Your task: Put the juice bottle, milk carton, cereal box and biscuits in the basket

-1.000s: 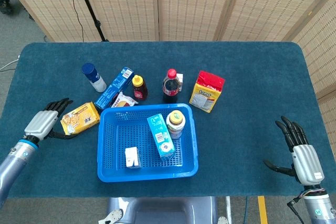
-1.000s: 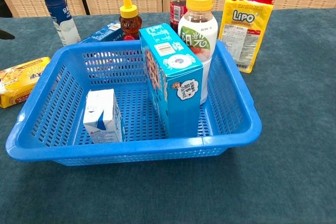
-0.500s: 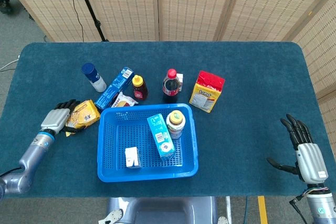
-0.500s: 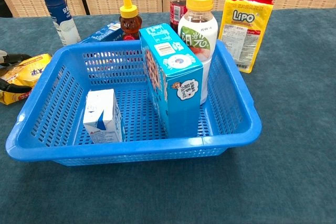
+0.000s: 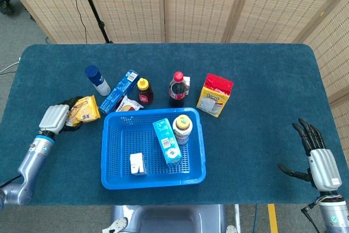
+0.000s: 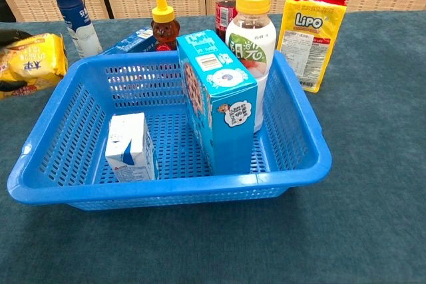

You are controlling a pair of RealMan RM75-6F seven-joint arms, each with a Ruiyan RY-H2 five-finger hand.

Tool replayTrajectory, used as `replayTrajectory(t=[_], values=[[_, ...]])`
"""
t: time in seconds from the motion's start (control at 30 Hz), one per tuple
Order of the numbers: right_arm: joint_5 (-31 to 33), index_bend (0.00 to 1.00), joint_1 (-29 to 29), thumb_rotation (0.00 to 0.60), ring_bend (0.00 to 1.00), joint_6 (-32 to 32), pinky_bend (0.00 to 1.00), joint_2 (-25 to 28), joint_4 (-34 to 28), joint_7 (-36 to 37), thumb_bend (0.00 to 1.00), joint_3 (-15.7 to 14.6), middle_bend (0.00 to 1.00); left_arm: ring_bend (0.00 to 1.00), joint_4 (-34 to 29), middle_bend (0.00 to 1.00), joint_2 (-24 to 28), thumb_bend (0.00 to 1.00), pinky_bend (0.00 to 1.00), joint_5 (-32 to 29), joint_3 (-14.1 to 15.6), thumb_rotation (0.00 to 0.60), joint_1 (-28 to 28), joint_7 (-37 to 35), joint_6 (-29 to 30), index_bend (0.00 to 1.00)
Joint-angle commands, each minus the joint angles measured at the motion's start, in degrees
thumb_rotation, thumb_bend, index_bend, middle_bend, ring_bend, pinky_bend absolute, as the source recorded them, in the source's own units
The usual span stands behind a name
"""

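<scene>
Left robot hand clamped on the biscuits, yellow pack lifted and tilted, at 9 o'clock of the basket, outside it, just beside its upper-left corner. In the chest view the biscuits show at far left above the counter, dark fingers behind the pack.

Right robot hand at 4 o'clock hovering above the counter near its edge, fingers apart, holding nothing, well away from everything.

Blue basket sits centre-front. Inside: cereal box upright in the middle, juice bottle with yellow cap touching it at its 1 o'clock, milk carton small and upright at 7 o'clock of the cereal box, near the front wall.

Behind the basket, 10 to 2 o'clock: white bottle with blue cap, blue box lying diagonal, honey bottle, small red-white packet touching the basket's back rim, cola bottle with red cap, yellow LiPO bag standing at 1 o'clock. Wicker screens behind the counter.
</scene>
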Motion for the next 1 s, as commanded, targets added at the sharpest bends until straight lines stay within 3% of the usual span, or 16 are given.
replayTrajectory(t=[0.03,0.17,0.33,0.63,0.8,1.0], values=[[0.0,0.00,0.0,0.600,0.00,0.1,0.00,0.0,-0.1,0.0,0.00,0.1,0.00,0.44,-7.3,0.43,7.4,0.59,0.52,9.1,-0.5,0.600,2.4,-8.1,8.3,0.52],[0.5,0.00,-0.1,0.600,0.00,0.3,0.00,0.0,0.1,-0.7,0.00,0.4,0.00,0.44,-12.7,0.43,11.8,0.58,0.52,14.6,-0.3,0.600,2.3,-10.4,11.3,0.52],[0.9,0.00,-0.5,0.600,0.00,2.0,0.00,-1.2,1.3,-6.8,0.00,1.4,0.00,0.44,-18.7,0.43,13.2,0.57,0.52,16.3,-0.5,0.600,-0.2,-7.4,8.6,0.52],[-0.1,0.00,-1.1,0.600,0.00,3.8,0.00,-2.3,1.8,-16.0,0.00,1.6,0.00,0.43,-22.2,0.43,6.3,0.56,0.52,10.1,-2.0,0.600,-5.4,2.5,0.1,0.52],[-0.3,0.00,-1.1,0.600,0.00,3.3,0.00,-2.1,1.2,-16.0,0.00,1.3,0.00,0.43,-22.1,0.43,2.5,0.55,0.52,6.3,-3.5,0.600,-7.3,5.3,-2.0,0.53],[-0.2,0.00,-1.1,0.600,0.00,3.0,0.00,-1.8,1.0,-15.3,0.00,1.2,0.00,0.43,-23.9,0.43,1.4,0.55,0.48,5.3,-3.7,0.600,-8.4,9.9,-2.3,0.53]])
